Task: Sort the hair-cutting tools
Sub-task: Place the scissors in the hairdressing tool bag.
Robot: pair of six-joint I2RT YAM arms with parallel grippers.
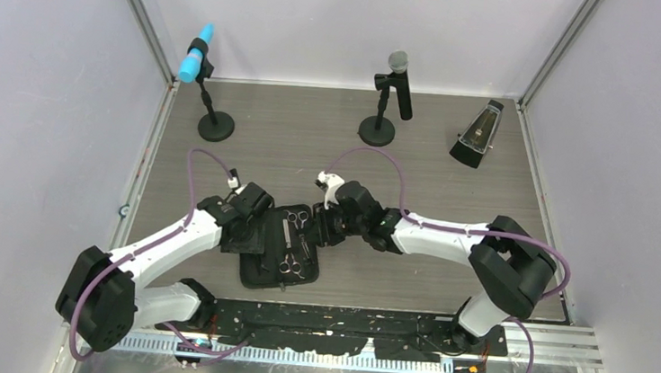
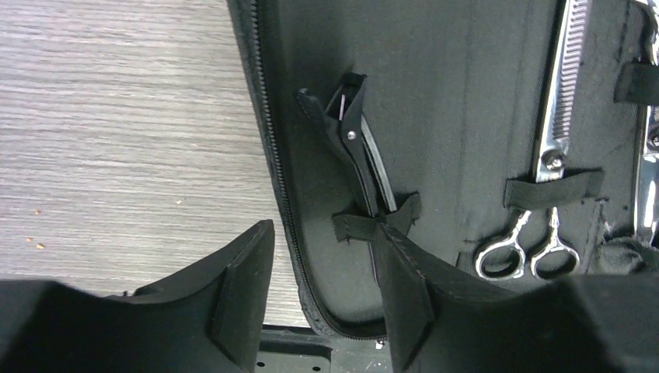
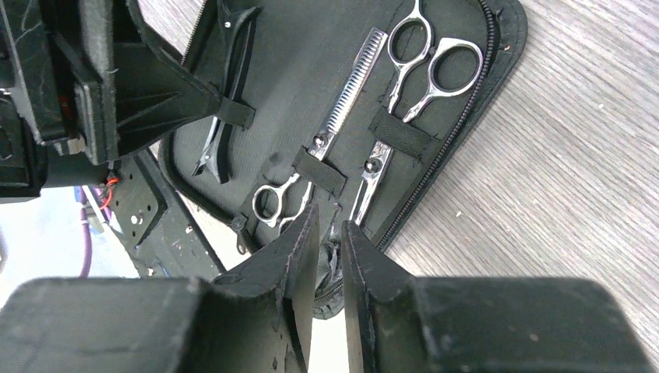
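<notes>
At centre frame on the grey wood-grain worktop lies the open black rectangular zip case, holding two silver scissors and a thin black hair clip under elastic straps. The left gripper stands with jaws parted, straddling the case's zipped edge. The right gripper hovers at the case's edge, jaws narrowly apart, grasping nothing visible.

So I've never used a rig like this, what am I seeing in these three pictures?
Two robot arms work over a wooden table. The overhead picture shows both; the other two come from cameras on each wrist. An open black zip case lies between them, with thinning scissors, plain scissors and a black hair clip strapped inside. The left tool stands open, straddling the case edge below the clip. The right tool is nearly closed over the case's edge; whether it grips anything is unclear. Two microphones stand behind.
</notes>
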